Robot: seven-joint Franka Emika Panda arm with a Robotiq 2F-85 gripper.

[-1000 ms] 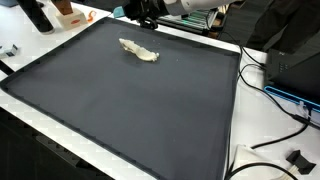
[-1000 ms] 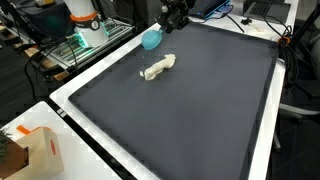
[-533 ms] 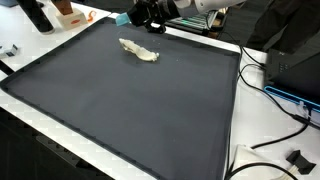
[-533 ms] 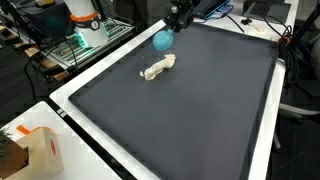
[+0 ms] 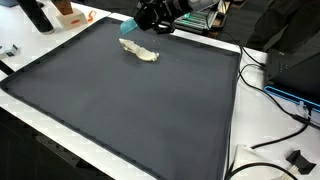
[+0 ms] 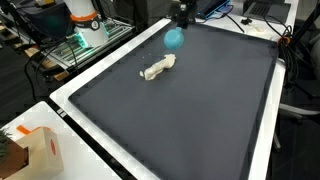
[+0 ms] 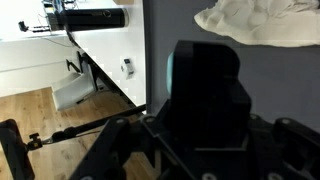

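Note:
My gripper (image 5: 150, 17) (image 6: 183, 14) is shut on a teal rounded object (image 5: 129, 27) (image 6: 174, 39) and holds it above the far part of the dark mat (image 5: 130, 110) (image 6: 190, 120). A cream, crumpled, elongated thing (image 5: 138, 50) (image 6: 157, 68) lies on the mat just below and beside the gripper. In the wrist view the black gripper body (image 7: 205, 95) fills the middle, only a teal sliver (image 7: 169, 70) shows, and the cream thing (image 7: 255, 22) is at the top right. The fingertips are hidden there.
A black bottle (image 5: 37, 15) and an orange item (image 5: 68, 12) stand beyond the mat's corner. Cables (image 5: 270, 95) and a dark box (image 5: 300, 70) lie at one side. A cardboard box (image 6: 35, 150) sits near a corner; a wire rack (image 6: 70, 45) stands beside the table.
The gripper has carried the teal object sideways along the mat's far edge, staying over the mat near the cream thing. The cream thing has not moved.

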